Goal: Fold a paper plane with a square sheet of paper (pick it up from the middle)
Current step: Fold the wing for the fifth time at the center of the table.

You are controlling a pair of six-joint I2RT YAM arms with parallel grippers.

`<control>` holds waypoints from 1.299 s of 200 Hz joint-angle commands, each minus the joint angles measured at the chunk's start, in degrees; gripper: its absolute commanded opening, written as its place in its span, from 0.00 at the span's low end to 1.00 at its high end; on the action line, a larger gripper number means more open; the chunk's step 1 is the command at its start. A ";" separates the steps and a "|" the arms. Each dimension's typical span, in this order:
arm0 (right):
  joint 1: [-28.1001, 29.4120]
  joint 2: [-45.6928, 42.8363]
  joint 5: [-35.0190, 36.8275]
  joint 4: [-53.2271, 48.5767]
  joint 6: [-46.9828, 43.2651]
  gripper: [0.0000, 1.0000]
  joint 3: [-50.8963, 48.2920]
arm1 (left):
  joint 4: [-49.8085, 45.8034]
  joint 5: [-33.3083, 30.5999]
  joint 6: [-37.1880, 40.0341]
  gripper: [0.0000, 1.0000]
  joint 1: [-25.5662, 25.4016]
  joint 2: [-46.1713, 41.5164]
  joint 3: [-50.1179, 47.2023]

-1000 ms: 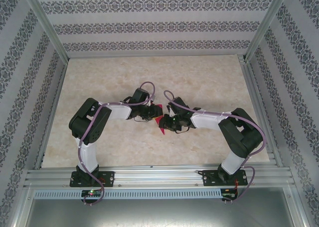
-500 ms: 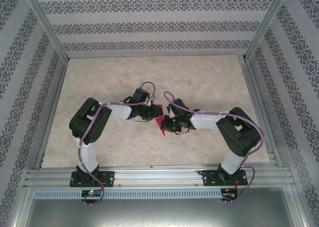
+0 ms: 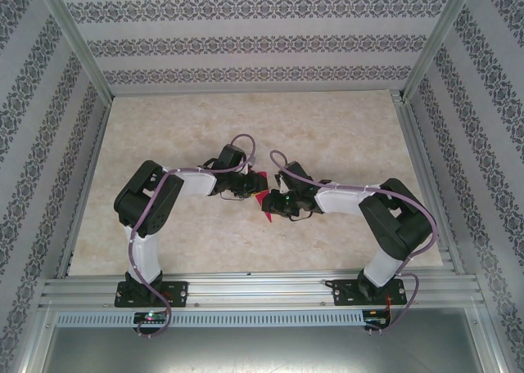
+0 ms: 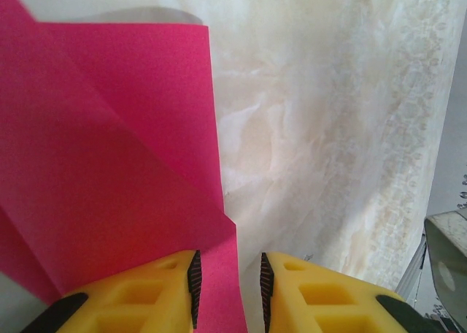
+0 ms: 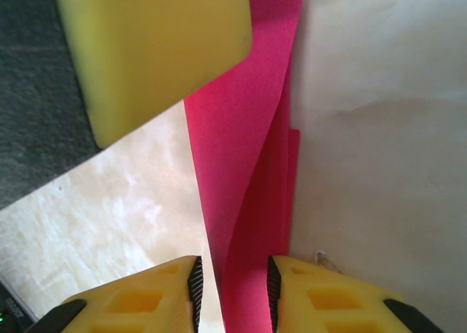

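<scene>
Both my grippers meet abt the middle of the pale marbled surface [image 3: 327, 128], somewhat nearer its near edge than its far one, w/ the thin, bright magenta-pink paper sheet [image 3: 264, 199] between them. From above only slivers of the sheet show: one by my left gripper [image 3: 248, 186], and a pointed bit just below my right gripper [image 3: 275, 204].

Left wrist cam: the sheet [image 4: 109, 150] is part-folded, w/ a diagonal crease across it and layers overlapping. A shadow lies along its far edge, so that edge is off the surface. A narrow strip of it runs down into the gap of my left gripper [image 4: 228, 274], lying against one pad. The jaws stand a little apart. Bare surface shows betw. the strip's edge and the other pad, so no pinch that I can see.

Right wrist cam: the sheet [image 5: 248, 150] comes in nearly edge-on as a doubled-over band, going straight into my right gripper [image 5: 233, 274]. The jaws are narrowly apart and the pink fills most of the gap, up against the right-hand pad, w/ a sliver of bare surface by the left-hand one — no pinch that I can see. One yellow finger [image 5: 146, 48] of my left gripper sits at the band's far end, in front of the sheet there.
</scene>
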 commanded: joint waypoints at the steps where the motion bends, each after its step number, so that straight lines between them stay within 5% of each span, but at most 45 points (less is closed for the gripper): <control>1: 1.49 -0.62 2.67 -3.62 -3.14 0.32 2.15 | -3.33 0.09 1.79 0.31 -0.39 1.79 0.96; 86: 2.24 1.68 6.77 -7.33 -3.75 0.34 3.65 | -3.24 0.40 1.79 0.31 -0.41 1.79 0.78; 260: 2.56 5.70 4.44 -4.93 -1.45 0.21 0.22 | -4.33 0.05 1.79 0.31 -0.40 2.32 0.86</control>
